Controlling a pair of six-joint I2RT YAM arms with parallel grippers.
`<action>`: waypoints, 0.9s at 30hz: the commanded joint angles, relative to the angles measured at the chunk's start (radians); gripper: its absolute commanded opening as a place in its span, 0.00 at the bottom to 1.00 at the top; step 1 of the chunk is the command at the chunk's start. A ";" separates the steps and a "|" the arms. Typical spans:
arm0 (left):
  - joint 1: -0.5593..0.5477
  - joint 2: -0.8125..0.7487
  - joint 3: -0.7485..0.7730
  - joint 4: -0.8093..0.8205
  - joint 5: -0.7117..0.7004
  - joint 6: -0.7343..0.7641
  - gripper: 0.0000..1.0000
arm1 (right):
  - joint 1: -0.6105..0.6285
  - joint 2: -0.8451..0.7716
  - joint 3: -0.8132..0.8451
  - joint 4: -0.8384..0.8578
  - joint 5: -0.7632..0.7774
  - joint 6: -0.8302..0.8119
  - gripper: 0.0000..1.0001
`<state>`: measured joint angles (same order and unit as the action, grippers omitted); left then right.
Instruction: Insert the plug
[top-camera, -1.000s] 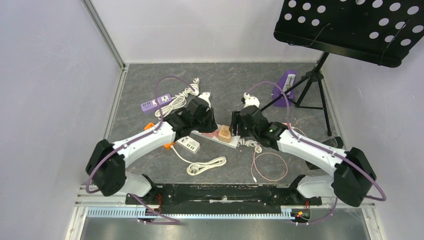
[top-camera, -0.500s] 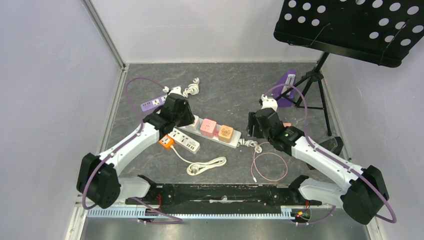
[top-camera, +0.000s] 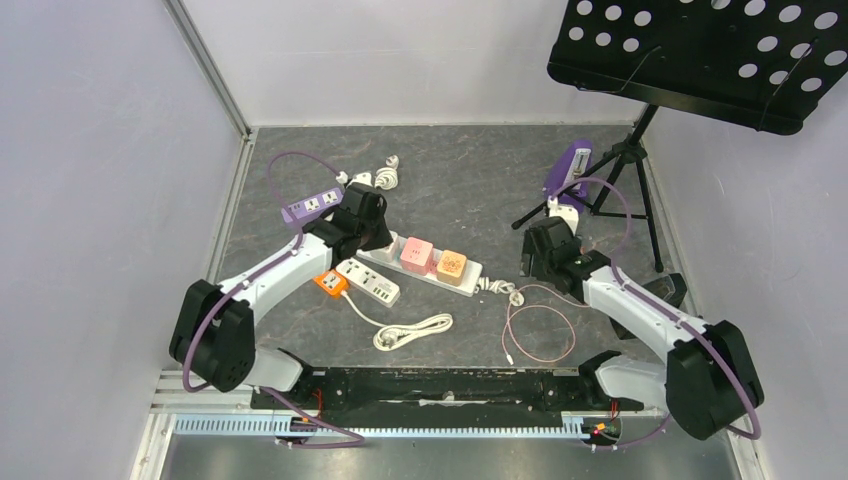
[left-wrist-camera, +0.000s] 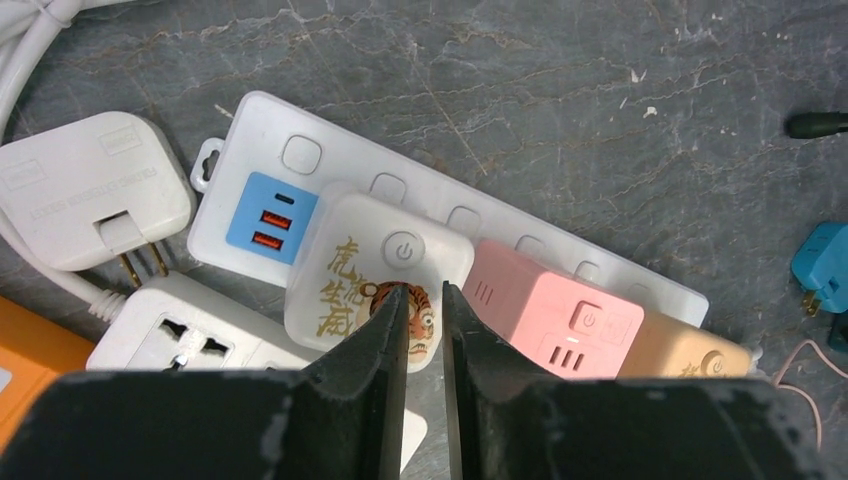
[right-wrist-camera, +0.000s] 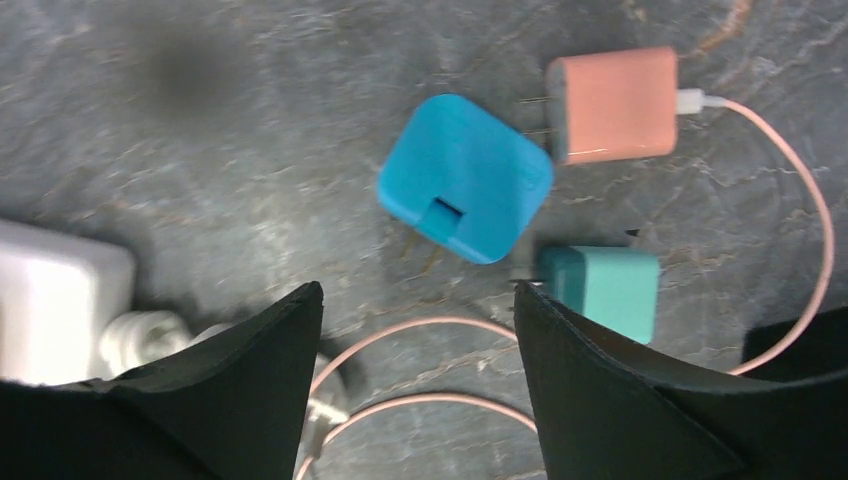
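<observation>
A white power strip (left-wrist-camera: 300, 150) lies on the grey table, also in the top view (top-camera: 474, 268). A white cube plug with a tiger picture (left-wrist-camera: 350, 270), a pink cube (left-wrist-camera: 545, 305) and a tan cube (left-wrist-camera: 680, 350) sit in it side by side. My left gripper (left-wrist-camera: 423, 290) hovers just above the tiger cube, jaws nearly together with nothing between them. My right gripper (right-wrist-camera: 415, 288) is open and empty above a blue charger (right-wrist-camera: 465, 178), a teal charger (right-wrist-camera: 600, 290) and a salmon charger (right-wrist-camera: 612, 105) with a pink cable (right-wrist-camera: 800, 200), to the right of the strip.
A purple strip (top-camera: 312, 206), a small white strip (top-camera: 368, 282), an orange strip and a coiled white cord (top-camera: 412, 332) lie on the left. A white flat plug (left-wrist-camera: 95, 190) lies beside the strip. A music stand (top-camera: 700, 50) on a tripod (top-camera: 625, 165) stands back right.
Both grippers have left the middle of the strip. The left one has drawn back to its left end, the right one has moved right over the loose chargers. The pink cube now shows.
</observation>
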<state>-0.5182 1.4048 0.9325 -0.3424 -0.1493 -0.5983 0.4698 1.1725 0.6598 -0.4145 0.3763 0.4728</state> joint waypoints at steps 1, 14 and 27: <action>0.004 0.046 0.012 0.008 0.025 -0.029 0.23 | -0.077 0.033 -0.025 0.059 0.019 -0.018 0.78; 0.004 -0.039 0.051 0.022 0.084 -0.030 0.24 | -0.103 0.256 0.102 -0.038 0.099 0.299 0.95; 0.004 -0.108 0.075 -0.029 0.099 -0.007 0.40 | -0.107 0.411 0.177 -0.122 0.189 0.459 0.90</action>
<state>-0.5171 1.3315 0.9627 -0.3592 -0.0681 -0.5983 0.3695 1.5642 0.8227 -0.5034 0.4923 0.8680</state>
